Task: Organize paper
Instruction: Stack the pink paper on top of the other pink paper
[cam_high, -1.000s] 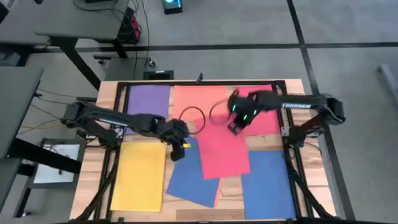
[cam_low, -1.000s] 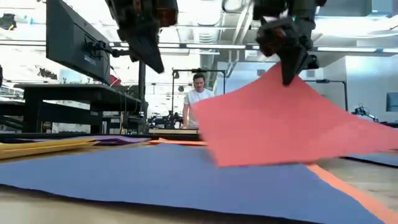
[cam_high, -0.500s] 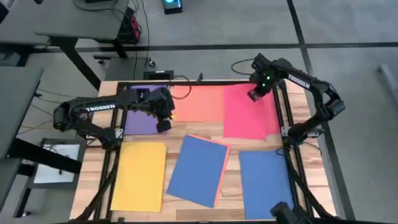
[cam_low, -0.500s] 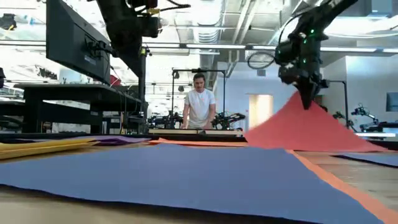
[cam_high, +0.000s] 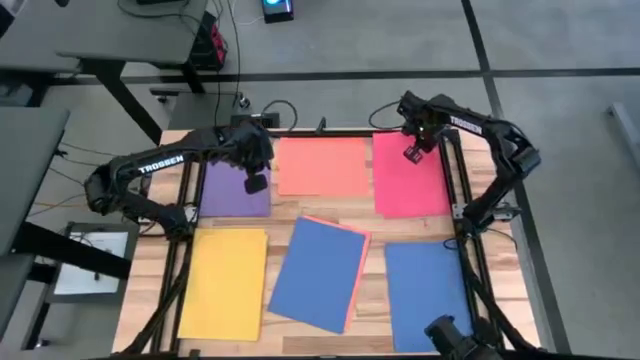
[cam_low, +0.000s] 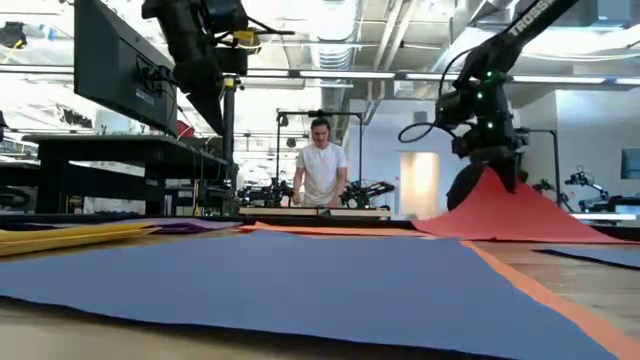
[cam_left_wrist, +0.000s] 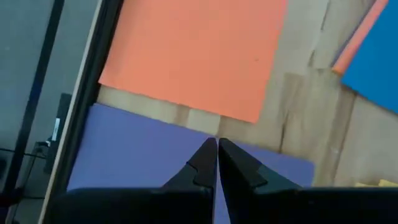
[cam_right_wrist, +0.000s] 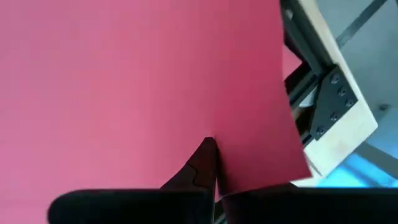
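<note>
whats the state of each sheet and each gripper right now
pink-red sheet: far edge lifted, pinched by right gripper
salmon sheet: flat
purple sheet: flat, under left gripper
yellow sheet: flat
middle blue sheet: flat, askew on an orange sheet
right blue sheet: flat
left gripper: shut, empty

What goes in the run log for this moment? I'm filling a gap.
right gripper: shut on pink-red sheet, far edge lifted | left gripper: shut, empty, over purple sheet | salmon-orange sheet: flat between
</note>
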